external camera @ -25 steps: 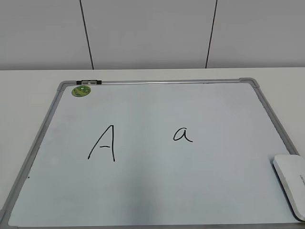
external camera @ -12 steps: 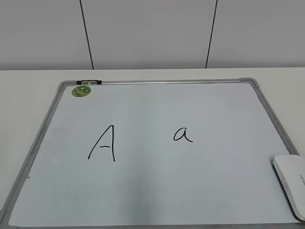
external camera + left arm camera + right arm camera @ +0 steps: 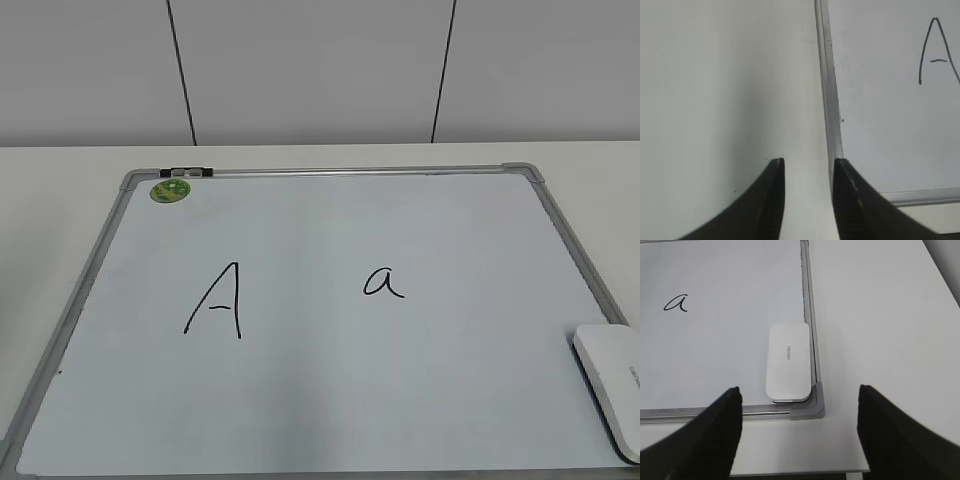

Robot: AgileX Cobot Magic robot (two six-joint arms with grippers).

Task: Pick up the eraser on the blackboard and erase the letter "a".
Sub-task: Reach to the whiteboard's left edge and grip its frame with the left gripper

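You've got the white table [image 3: 60, 190] as the base, with the blackboard [image 3: 330, 400] lying flat on it and filling most of the exterior view; grey frame, rounded grey corners. In the right wrist view the board's near right corner [image 3: 815, 405] sits between the two dark fingers. The eraser [image 3: 788, 362] lies flat on the board in that corner, long side just beside the right frame rail, short end near the bottom rail, grey lettering up. In the exterior view you only see part of it, cut by the right edge [image 3: 612, 385].

The right gripper [image 3: 800, 430] hangs above the eraser, fingers spread wide, gripping nothing. The left gripper [image 3: 807, 170] sits over the board's left frame rail [image 3: 832, 115]; fingers slightly apart, nothing between them.

Capital "A" [image 3: 218, 300] is left of centre. The letter "a" [image 3: 384, 282] is right of centre, well apart from the eraser. A green round sticker [image 3: 171, 190] is at the far left corner, a small black clip [image 3: 186, 172] on the rail just beside it.
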